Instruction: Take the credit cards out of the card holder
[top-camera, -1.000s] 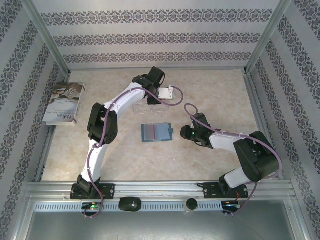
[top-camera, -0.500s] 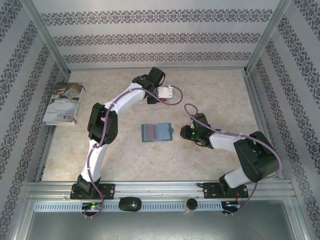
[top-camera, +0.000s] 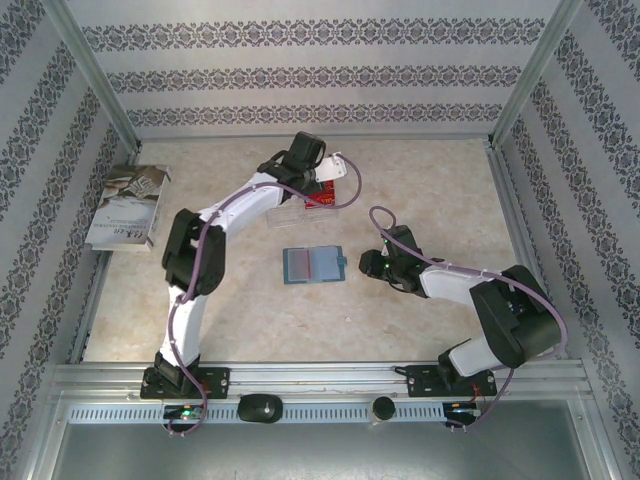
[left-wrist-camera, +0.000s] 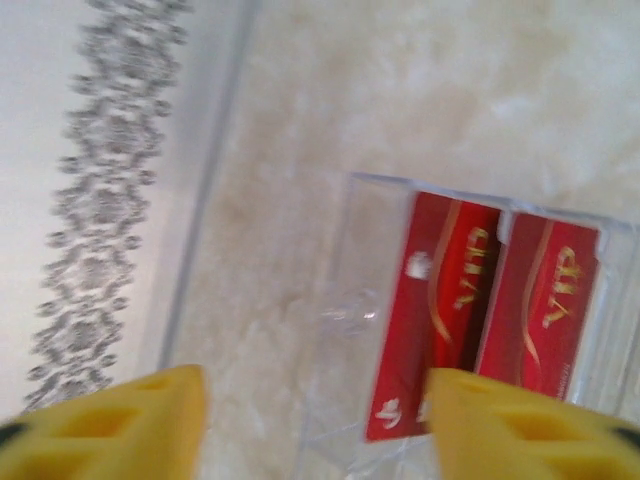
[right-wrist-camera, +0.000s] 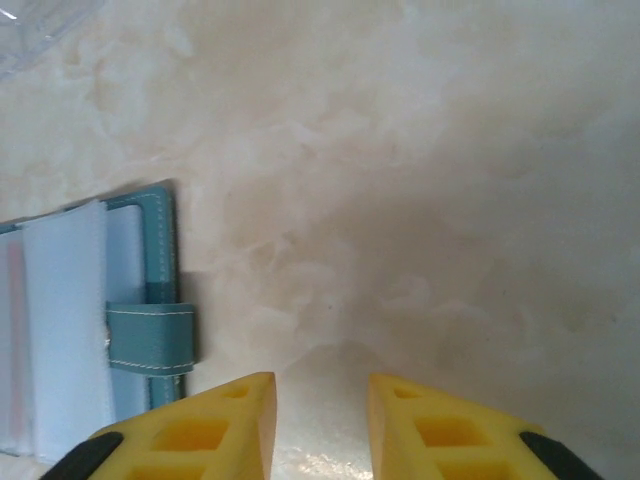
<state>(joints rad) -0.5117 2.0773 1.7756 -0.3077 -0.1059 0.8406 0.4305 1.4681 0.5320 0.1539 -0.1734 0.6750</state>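
Note:
The teal card holder lies open and flat mid-table; its edge and closure tab are at the left of the right wrist view. Two red credit cards lie side by side in a clear plastic tray; from above they are a red patch. My left gripper hovers over the tray, open, with nothing between its yellow fingers. My right gripper sits just right of the holder, open over bare table.
A white booklet lies at the table's left edge by the wall. The clear tray sits behind the card holder. Patterned walls and metal rails enclose the table on three sides.
My left gripper has opened and let go of the red card it held over the tray; red cards now lie in the tray. The right jaws have widened a little.

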